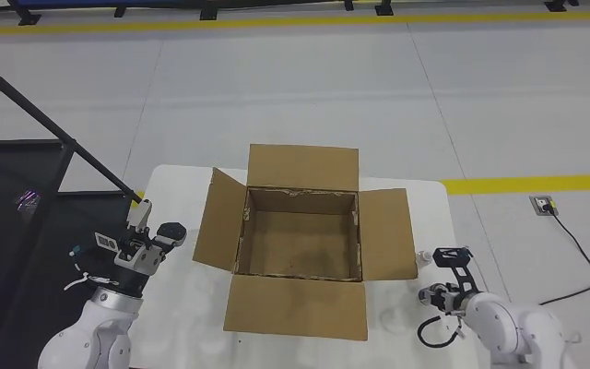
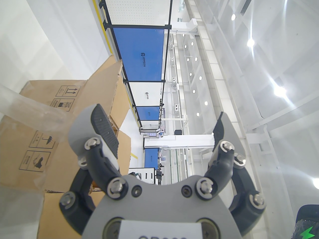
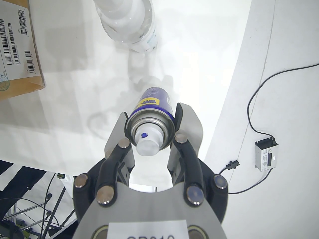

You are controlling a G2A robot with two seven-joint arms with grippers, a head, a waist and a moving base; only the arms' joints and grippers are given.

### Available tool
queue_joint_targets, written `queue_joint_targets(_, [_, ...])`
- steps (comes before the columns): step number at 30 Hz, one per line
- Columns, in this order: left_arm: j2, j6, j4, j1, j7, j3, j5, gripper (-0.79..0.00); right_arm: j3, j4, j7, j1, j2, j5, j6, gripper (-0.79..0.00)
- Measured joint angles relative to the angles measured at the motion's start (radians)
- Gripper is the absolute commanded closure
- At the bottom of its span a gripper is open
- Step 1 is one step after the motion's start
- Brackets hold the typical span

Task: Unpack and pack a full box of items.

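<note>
Spray can point(image 3: 155, 100) clamped between the black pads of the right gripper point(image 3: 152, 116), fingers closed on its metal shoulder just below the white plastic cap. The can, a blue cylinder with a yellow band, runs lengthwise straight away from the wrist, cap toward the palm and base toward the white table point(image 3: 74, 80). Its base is hidden, so contact with the table cannot be told.

Just beyond the fingertips stands a bottle point(image 3: 127, 18) of clear plastic with a white top. It is apart from the can and is the nearest thing in the gripper's line. Off to the gripper's inner side lies a flap point(image 3: 17, 38) of the box point(image 1: 302, 166), brown corrugated cardboard carrying barcode labels.

Seen from above, the box sits mid-table between the two arms, all four flaps folded outward, mouth up, long side running side to side, its bare floor showing. On the gripper's outer side, past the rounded table edge, a small grey adapter point(image 3: 266, 156) and its black cable point(image 3: 251, 115) lie on the floor.

The left gripper point(image 2: 160, 120), on the box's far side, is spread wide. Its ribbed black pads are well apart with nothing between them, tips aimed up and past the box. A fold of clear film point(image 2: 27, 110) shows beside one finger, with the box wall just behind it.
</note>
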Motion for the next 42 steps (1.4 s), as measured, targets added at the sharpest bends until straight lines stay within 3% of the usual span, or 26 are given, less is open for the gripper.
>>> queue_joint_targets(3, [0.0, 0.0, 0.0, 0.0, 0.0, 0.0, 0.0, -0.785, -0.011, 0.01, 0.0, 0.007, 0.001, 0.0, 0.004, -0.326])
queue_joint_targets(14, [0.0, 0.0, 0.0, 0.0, 0.0, 0.0, 0.0, -0.785, -0.019, 0.0, 0.007, 0.004, 0.006, 0.015, 0.016, -0.542])
queue_joint_targets(18, [0.0, 0.0, 0.0, 0.0, 0.0, 0.0, 0.0, -0.785, -0.013, -0.024, 0.008, -0.005, 0.008, 0.016, 0.021, -0.785])
queue_joint_targets(28, [0.0, 0.0, 0.0, 0.0, 0.0, 0.0, 0.0, -0.785, 0.11, -0.178, 0.048, -0.007, 0.019, 0.062, 0.106, -0.785])
queue_joint_targets(35, [0.001, -0.011, -0.003, 0.012, 0.008, -0.001, -0.008, -0.785, 0.222, -0.255, 0.136, 0.053, 0.028, 0.247, 0.117, -0.785])
queue_joint_targets(38, [0.002, -0.017, -0.002, 0.019, 0.011, -0.008, -0.018, -0.785, 0.227, -0.257, 0.149, 0.082, 0.033, 0.296, 0.124, -0.785])
queue_joint_targets(42, [0.003, -0.022, -0.004, 0.03, 0.02, -0.018, -0.028, -0.785, 0.208, -0.26, 0.168, 0.098, 0.038, 0.235, 0.126, -0.785])
